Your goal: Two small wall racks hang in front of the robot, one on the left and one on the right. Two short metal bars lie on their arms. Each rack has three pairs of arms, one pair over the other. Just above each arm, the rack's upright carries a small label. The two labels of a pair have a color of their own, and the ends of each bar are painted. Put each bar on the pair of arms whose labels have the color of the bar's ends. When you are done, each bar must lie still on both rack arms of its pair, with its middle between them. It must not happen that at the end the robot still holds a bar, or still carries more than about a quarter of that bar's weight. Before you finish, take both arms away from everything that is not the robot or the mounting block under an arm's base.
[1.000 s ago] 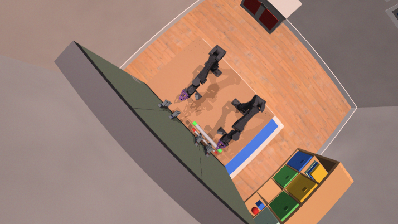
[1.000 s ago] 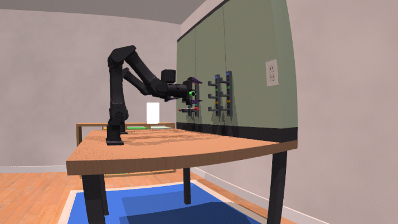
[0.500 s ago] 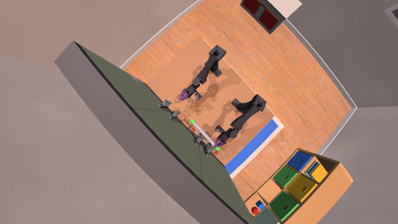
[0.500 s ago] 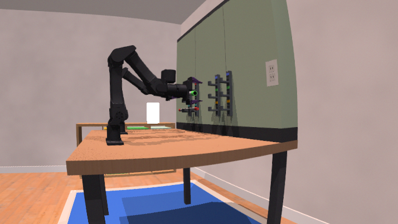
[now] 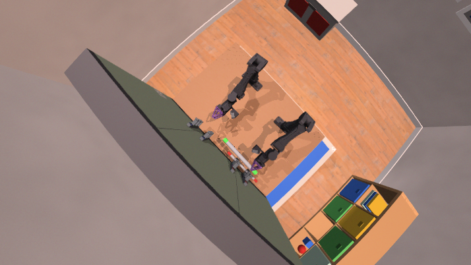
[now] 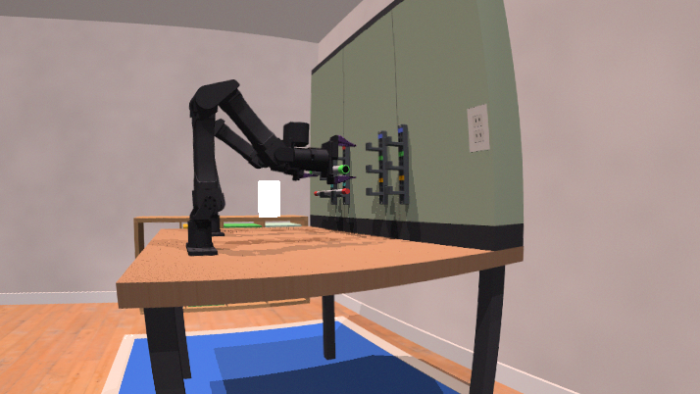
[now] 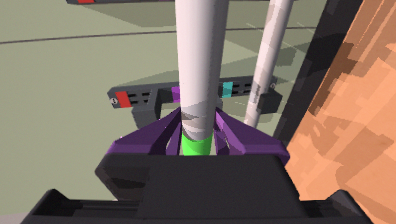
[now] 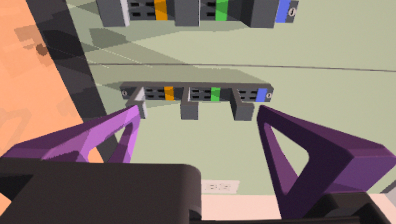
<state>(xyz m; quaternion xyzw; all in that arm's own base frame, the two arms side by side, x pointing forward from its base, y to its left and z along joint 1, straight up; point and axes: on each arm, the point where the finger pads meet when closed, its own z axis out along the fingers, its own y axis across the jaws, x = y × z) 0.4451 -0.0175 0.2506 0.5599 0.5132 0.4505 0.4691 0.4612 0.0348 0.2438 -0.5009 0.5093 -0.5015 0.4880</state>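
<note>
The left gripper (image 5: 253,169) (image 6: 315,174) (image 7: 197,112) grips the green-ended bar (image 5: 239,155) (image 6: 338,170) (image 7: 200,65) near 1 end, before the left rack (image 5: 235,163) (image 7: 145,94); the right gripper (image 5: 214,116) (image 6: 354,161) (image 8: 198,111) is open, probably for supporting the other end.

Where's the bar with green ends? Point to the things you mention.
In the top view, the green-ended bar (image 5: 238,153) (image 6: 336,169) (image 7: 201,60) is in the left gripper (image 5: 256,166) (image 6: 347,162) (image 7: 197,112), beside the red-ended bar (image 5: 241,166) (image 6: 330,192) (image 7: 267,55).

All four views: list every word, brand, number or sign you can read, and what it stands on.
No readable text anywhere.
Rack labels: plain colors, no lettering visible.
Pale mark at the blue mat's corner: too small to read.
</note>
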